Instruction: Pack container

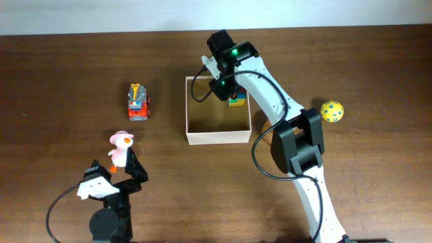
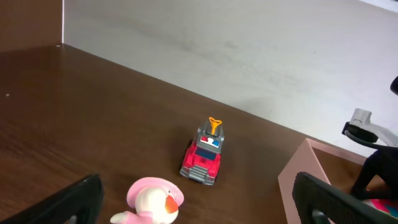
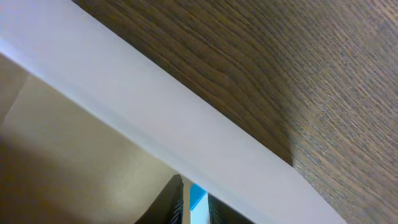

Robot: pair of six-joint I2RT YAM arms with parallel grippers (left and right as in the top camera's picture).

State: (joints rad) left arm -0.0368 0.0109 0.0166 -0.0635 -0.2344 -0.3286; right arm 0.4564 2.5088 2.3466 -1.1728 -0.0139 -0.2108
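Right gripper (image 1: 228, 91), top centre, is opening over a colour block (image 1: 237, 102) inside the container (image 1: 219, 138), left gripper (image 1: 116, 170) lower left released; duck (image 1: 121, 143), truck (image 1: 138, 102), ball (image 1: 331, 111) not yet packed.

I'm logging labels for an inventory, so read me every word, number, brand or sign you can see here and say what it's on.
No text can be read in any view.
Toy truck: coloured patch on its roof, too small to tell whether it is lettering.
Container, pink duck toy, yellow ball, multicoloured block toy: no print shows.
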